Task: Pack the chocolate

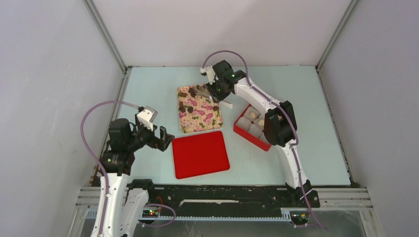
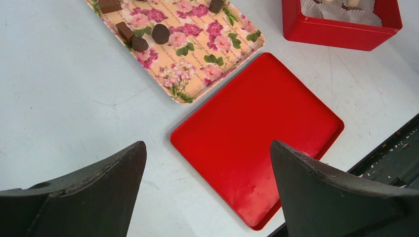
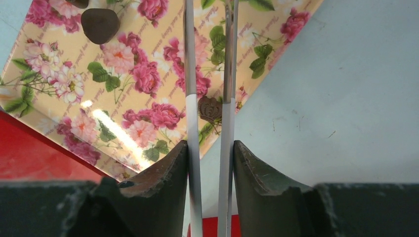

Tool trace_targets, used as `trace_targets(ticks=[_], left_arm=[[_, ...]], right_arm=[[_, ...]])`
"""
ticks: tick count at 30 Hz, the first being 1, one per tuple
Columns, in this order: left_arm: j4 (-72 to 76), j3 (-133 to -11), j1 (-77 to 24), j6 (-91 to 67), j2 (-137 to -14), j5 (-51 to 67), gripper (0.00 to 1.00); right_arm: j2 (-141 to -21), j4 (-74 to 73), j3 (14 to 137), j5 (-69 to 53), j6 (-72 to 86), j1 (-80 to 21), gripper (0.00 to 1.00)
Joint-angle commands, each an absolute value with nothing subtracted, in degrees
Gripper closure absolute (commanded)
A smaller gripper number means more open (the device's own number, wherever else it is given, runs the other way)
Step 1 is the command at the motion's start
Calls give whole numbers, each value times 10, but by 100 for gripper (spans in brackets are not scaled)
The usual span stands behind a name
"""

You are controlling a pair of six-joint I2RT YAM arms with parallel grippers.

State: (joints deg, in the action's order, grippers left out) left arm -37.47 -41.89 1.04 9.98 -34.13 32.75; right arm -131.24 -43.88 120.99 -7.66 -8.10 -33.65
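Several dark brown chocolate pieces (image 2: 160,33) lie on a floral tray (image 1: 203,118). One heart-shaped chocolate (image 3: 210,109) sits near the tray's edge and shows between the two arms of the tongs (image 3: 190,74). My right gripper (image 3: 210,153) is shut on these tongs and hovers over the tray's far right corner (image 1: 217,93). The tong tips are out of the wrist view. My left gripper (image 2: 207,144) is open and empty, above the table left of the red lid (image 2: 257,133).
A red box (image 1: 244,132) with crinkled paper cups, some holding pale pieces, stands right of the tray, partly under the right arm. The flat red lid (image 1: 200,154) lies in front of the tray. Grey walls enclose the table.
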Motion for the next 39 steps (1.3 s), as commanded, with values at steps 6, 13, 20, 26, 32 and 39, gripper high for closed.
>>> trace_targets(ticks=[6,13,20,26,32,39], left_arm=[[-356,-419,16,94,-344,332,2],[-350,-413,16,95,-342,333,2],[-349,-411,16,96,-337,333,2],[-349,-410,16,96,-333,335,2],[-358,-420,16,88,-338,347,2],[-360,-430,16,83,-355,353,2]], right_arm=[[-1287,-442,1217,-50,-82,-348,60],[-1257,-429,1170,-13,-103,-360,61],[-1253,-441,1165,-4,-110,-367,73],[-1175,-426,1111,0,-116,-374,78],[-1065,-423,1033,-17,-121,-376,78],[-915,-449,885,-48,-125,-359,78]])
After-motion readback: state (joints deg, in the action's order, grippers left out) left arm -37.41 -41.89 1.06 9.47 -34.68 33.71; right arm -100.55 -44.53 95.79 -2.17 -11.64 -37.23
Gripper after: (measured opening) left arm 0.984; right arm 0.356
